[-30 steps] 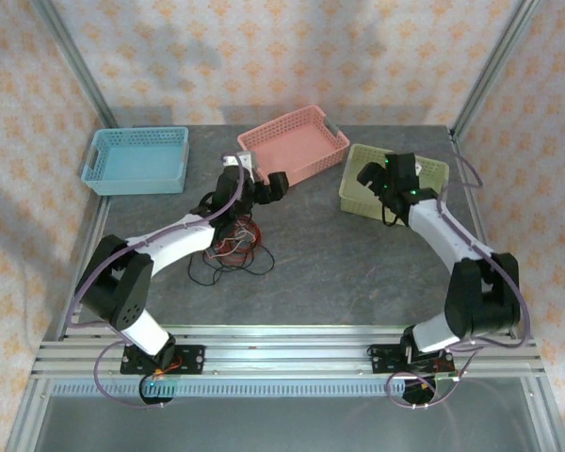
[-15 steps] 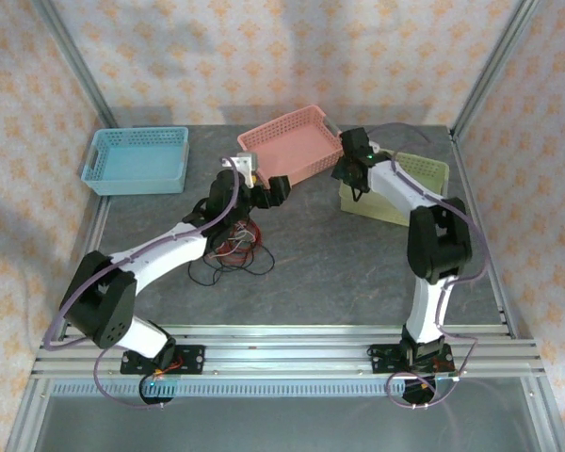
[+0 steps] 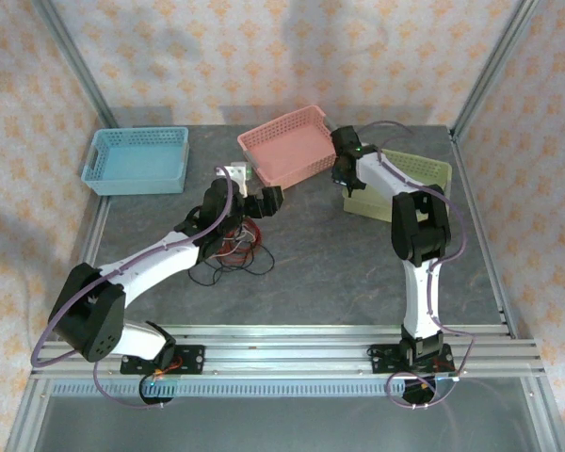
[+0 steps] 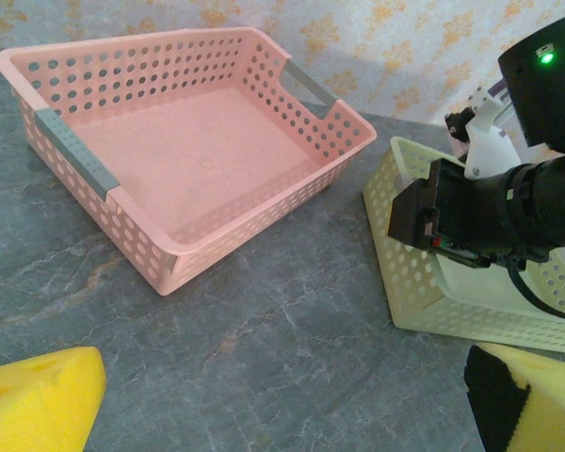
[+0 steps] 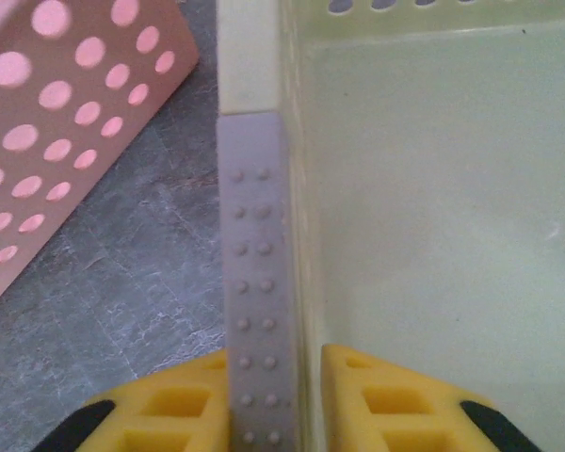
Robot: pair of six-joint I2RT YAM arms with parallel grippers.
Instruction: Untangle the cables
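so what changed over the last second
The right pincer swung left across the green basket and closed on its grey handle, beside the pink basket. The left pincer stayed open near the cables, which did not move.

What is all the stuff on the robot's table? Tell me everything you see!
Cables: one tangle of several, red, dark and whitish, on the table under the left arm.
Blue basket: one, far left corner.
Pink basket: one, far middle, empty.
Green basket: one, pale yellow-green, far right.
Table: one, grey, marbled.
Left gripper: one, yellow fingers, open, above the table before the pink basket.
Right gripper: one, yellow fingers, clamped on the green basket's grey handle.
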